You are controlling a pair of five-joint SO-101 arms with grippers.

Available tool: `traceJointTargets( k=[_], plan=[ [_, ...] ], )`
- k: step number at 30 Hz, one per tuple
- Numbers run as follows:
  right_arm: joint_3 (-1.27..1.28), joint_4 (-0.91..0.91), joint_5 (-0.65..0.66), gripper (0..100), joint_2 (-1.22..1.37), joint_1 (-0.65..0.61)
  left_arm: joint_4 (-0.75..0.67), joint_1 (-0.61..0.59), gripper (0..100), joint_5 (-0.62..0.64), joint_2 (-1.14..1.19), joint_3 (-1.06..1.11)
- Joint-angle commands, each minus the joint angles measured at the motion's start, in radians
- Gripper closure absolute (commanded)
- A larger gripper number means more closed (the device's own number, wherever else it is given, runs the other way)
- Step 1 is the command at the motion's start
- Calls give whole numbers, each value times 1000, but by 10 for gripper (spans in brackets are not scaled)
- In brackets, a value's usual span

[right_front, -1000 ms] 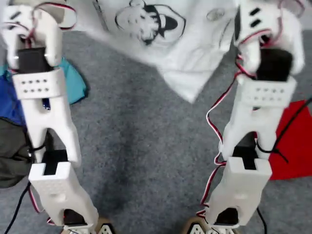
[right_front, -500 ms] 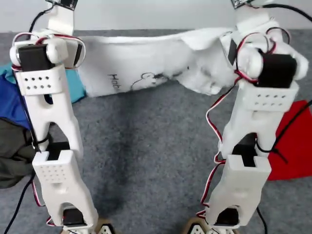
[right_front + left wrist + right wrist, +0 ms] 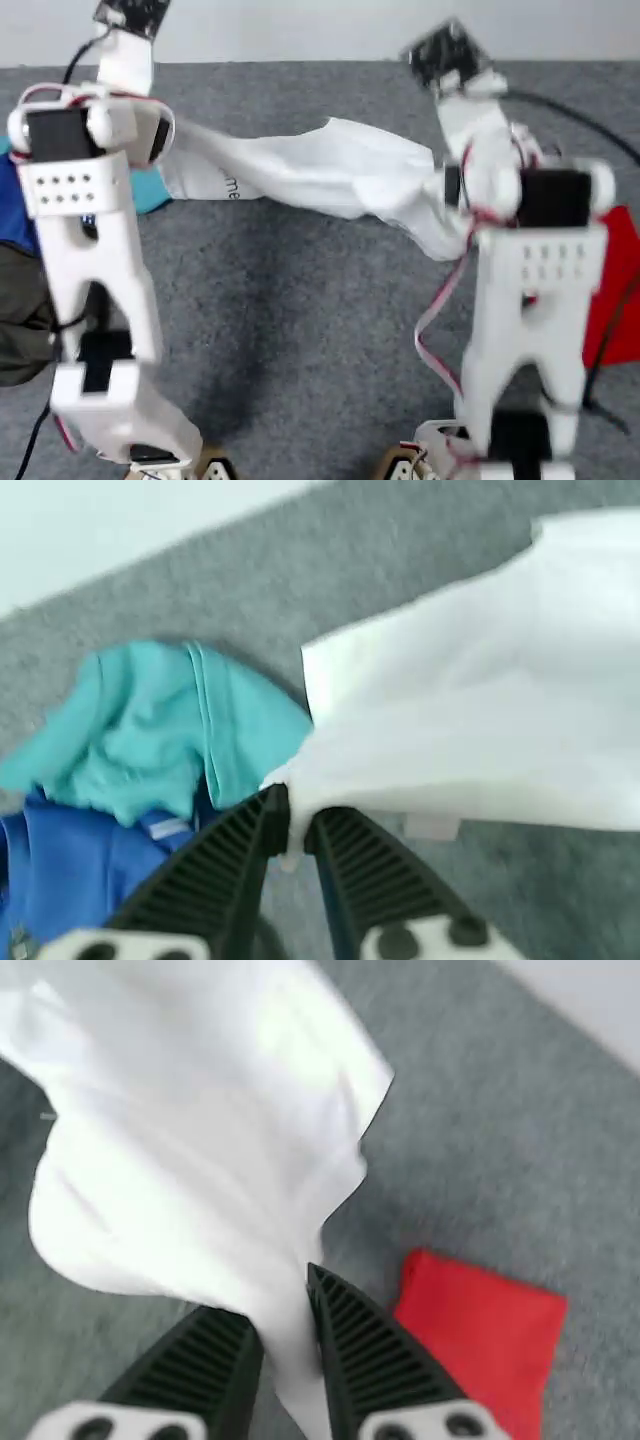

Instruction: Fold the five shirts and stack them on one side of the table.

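Note:
A white shirt [image 3: 320, 175] with dark print hangs stretched between the two arms over the grey table. My left gripper [image 3: 290, 825] is shut on one corner of the white shirt [image 3: 470, 730], near a teal shirt [image 3: 150, 725] and a blue shirt [image 3: 70, 870]. My right gripper [image 3: 285, 1325] is shut on the other end of the white shirt [image 3: 190, 1130], close to a red shirt [image 3: 475, 1345]. In the high view the cloth sags in a bunched band from the left arm [image 3: 85, 190] to the right arm [image 3: 530, 250].
At the table's left edge lie the teal shirt [image 3: 150, 190], the blue shirt [image 3: 15, 215] and a dark shirt [image 3: 22, 320]. The red shirt [image 3: 610, 290] lies at the right edge. Bare grey carpet [image 3: 300, 330] spreads between the arms.
The white shirt was spread high across the back; both arms have swung it down and forward, so it now hangs as a bunched band. The right arm has shifted and turned.

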Motion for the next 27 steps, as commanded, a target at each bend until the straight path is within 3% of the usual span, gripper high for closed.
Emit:
traceJointTargets(
  k=[1, 10, 16, 27],
  plan=[
    [244, 41, 25, 989, -268, -4, 21, -2, 987, -34, -262, 295],
    [539, 42, 25, 990, -720, 4, 21, -2, 987, -127, -832, 851],
    [566, 44, 23, 990, -918, 5, 23, -2, 987, -127, -1132, 977],
    [562, 44, 25, 990, -1110, 2, 23, -114, 987, -126, -1333, 1027]
  ],
)
